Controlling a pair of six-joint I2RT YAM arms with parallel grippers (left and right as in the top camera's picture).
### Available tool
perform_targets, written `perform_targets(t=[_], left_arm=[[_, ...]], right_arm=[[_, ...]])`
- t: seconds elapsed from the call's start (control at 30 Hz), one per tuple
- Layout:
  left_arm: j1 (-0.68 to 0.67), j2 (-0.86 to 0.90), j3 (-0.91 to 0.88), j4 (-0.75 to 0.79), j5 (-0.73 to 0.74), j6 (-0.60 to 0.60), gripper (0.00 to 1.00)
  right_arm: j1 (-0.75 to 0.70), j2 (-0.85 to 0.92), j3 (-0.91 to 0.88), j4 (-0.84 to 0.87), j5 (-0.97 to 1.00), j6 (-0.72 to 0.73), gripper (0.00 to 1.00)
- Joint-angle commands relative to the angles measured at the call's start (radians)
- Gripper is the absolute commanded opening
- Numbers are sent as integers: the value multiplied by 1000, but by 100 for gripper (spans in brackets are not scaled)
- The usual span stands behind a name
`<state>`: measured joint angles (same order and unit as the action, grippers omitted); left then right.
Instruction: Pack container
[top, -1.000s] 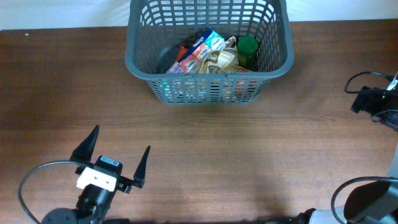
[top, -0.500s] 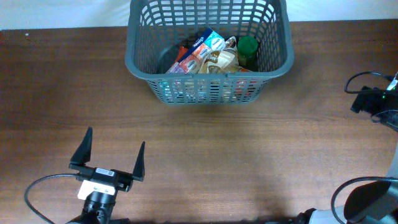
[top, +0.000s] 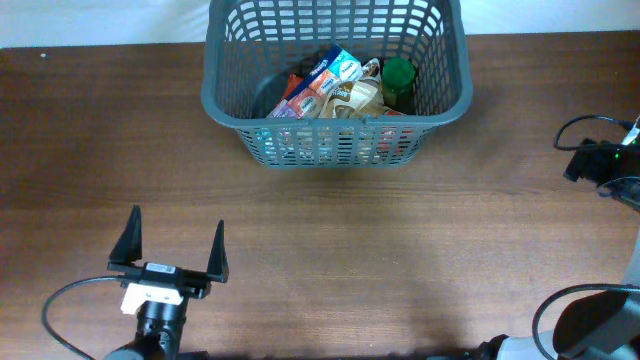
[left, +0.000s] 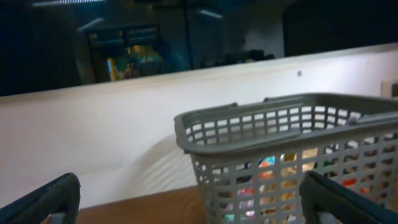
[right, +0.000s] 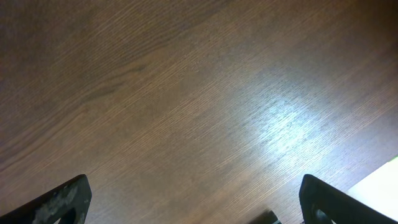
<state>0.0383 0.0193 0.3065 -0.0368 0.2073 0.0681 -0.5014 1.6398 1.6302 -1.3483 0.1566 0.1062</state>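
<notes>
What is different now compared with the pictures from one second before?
The left end effector drew back slightly toward the near edge of the table and turned left to point more straight toward the back, open and empty. The container and the groceries inside it did not move.

Left gripper (top: 177, 218): you have drawn it back, so it sits farther from the container (top: 335, 123) than a second ago and a little more to the container's left. The wrist has turned too. Its fingers (top: 129, 238), skewed before with the right tip trailing away from the container, now stand nearly level and point less toward it, more straight toward the back.
</notes>
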Motion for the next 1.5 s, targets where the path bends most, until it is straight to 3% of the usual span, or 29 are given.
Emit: perform_targets(t=[0.0, 0.7, 1.47], left_arm=[[-5, -14, -63, -4, -20, 38, 99], [-8, -14, -203, -31, -23, 43, 99], [-8, -14, -269, -102, -130, 42, 99]], right_arm=[[-4, -6, -4, 3, 12, 6, 99], [-4, -6, -4, 3, 13, 6, 99], [-4, -6, -4, 3, 12, 6, 99]])
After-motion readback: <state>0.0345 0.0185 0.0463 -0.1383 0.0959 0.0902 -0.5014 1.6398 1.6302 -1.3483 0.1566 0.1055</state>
